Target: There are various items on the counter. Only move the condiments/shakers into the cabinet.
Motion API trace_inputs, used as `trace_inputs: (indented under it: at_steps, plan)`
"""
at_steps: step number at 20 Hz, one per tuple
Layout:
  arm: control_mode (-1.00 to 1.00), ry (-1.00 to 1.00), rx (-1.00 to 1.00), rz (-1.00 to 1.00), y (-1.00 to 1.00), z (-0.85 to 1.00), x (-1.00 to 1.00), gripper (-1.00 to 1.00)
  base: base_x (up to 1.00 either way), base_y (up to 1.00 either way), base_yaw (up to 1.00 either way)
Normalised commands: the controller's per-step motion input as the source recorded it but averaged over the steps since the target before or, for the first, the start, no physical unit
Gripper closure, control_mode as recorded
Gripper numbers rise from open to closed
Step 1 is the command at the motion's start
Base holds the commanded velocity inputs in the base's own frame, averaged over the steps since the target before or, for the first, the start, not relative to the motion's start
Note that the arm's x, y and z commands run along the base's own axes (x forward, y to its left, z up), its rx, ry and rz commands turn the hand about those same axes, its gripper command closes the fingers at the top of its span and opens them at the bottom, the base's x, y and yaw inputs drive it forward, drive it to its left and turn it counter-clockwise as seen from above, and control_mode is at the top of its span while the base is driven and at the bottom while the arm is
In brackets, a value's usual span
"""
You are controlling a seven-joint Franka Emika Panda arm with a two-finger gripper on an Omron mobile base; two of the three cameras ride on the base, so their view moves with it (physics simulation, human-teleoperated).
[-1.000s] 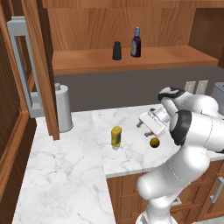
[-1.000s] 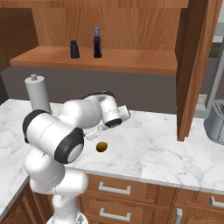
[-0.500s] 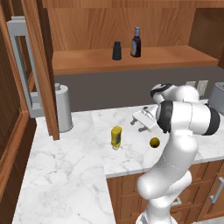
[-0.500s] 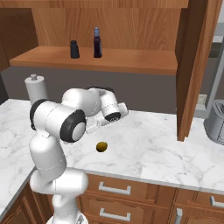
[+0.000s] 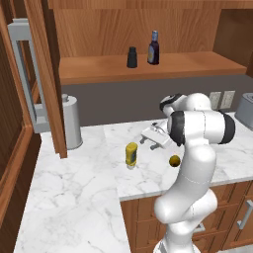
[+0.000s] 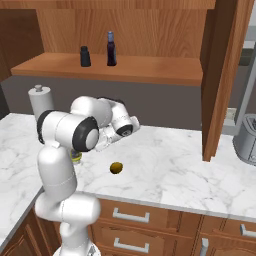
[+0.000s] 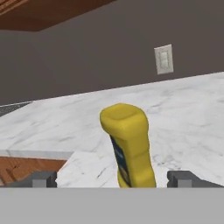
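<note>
So we've got the white marble bench (image 5: 74,197) wrapping around in an L over the wooden drawers, and above it the brown wall cabinet (image 5: 148,69) with its door (image 5: 42,74) swung open on the left side of the left base view. The arm (image 5: 197,148) is folded over the bench with its elbow up. Back near the wall by the open door stands the tall steel canister (image 5: 71,122), well apart from everything else. Up on the cabinet shelf we can see the dark bottle with the blue cap (image 5: 153,48) standing upright, and the short black shaker (image 5: 132,57) just beside it, not touching. Down on the bench the yellow squeeze bottle (image 5: 131,154) is upright near the front edge, and the tool (image 5: 154,139) sits level just beside it, pointed at it. In the hand view that yellow bottle (image 7: 129,146) is ahead of the two finger tips (image 7: 41,178) and right of centre, with clear gaps on both sides, so the tool is spread fully wide and has hold of nothing. Smallest thing out there is the little yellow-brown ball (image 5: 174,160), resting on the bench near the arm, apart from the yellow bottle.
</note>
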Motion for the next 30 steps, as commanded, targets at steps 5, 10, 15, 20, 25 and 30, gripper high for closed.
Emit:
trace_inputs:
  at_steps: [5,10,15,20,25,30]
  plan:
    - [-1.00,-0.04,0.01,0.05,0.14,-0.14,0.00,-1.00,0.00,0.00,0.00]
    - [-1.00,-0.07,0.06,0.00,0.18,-0.04,0.00,-1.00,0.00,0.00,0.00]
    - [-1.00,-0.01,0.08,0.00,0.09,0.00,0.02,-1.00,0.00,0.00,0.00]
    - [-1.00,0.00,0.07,0.00,0.06,0.00,0.02,-1.00,0.00,0.00,0.00]
    - [-1.00,0.03,0.05,0.00,0.19,0.00,0.00,-1.00,0.00,0.00,0.00]
    - [-1.00,0.04,0.04,0.00,0.24,0.00,0.00,-1.00,0.00,0.00,0.00]
